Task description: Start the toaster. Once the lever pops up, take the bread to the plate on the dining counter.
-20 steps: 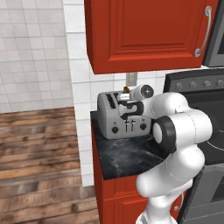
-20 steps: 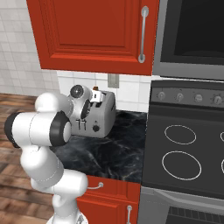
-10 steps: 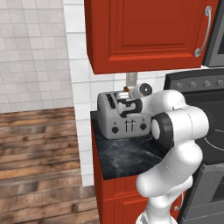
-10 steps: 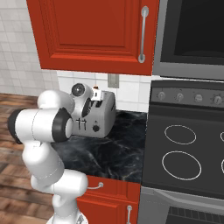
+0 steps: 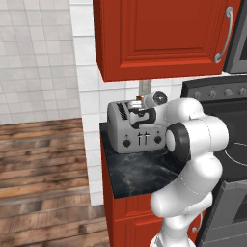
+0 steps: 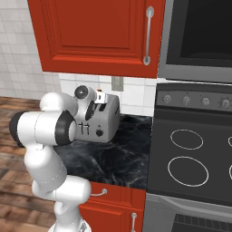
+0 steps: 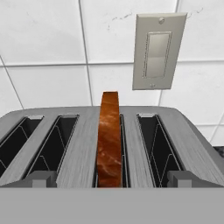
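The silver-grey toaster [image 5: 129,131] [image 6: 107,120] [image 7: 78,151] stands on the black counter [image 5: 140,171] against the tiled wall. The bread [image 7: 108,135], an orange-brown slice, stands upright in the third slot, half above the top [image 6: 100,96]. My gripper [image 7: 111,180] [image 5: 140,112] [image 6: 95,107] hovers just over the toaster's front edge, open. One fingertip [image 7: 41,178] is on each side of the slice, well apart from it. The levers are hidden in the hand view. The plate and the dining counter are out of view.
A grey wall switch plate [image 7: 153,50] sits on the tiles right behind the toaster. A red upper cabinet [image 5: 159,38] hangs close overhead. The black stove [image 6: 190,154] adjoins the counter on the right, with a microwave [image 6: 199,36] above it.
The hand has edged slightly higher and closer over the toaster, and the elbow has swung a little. The jaws stay wide and the bread has not moved.
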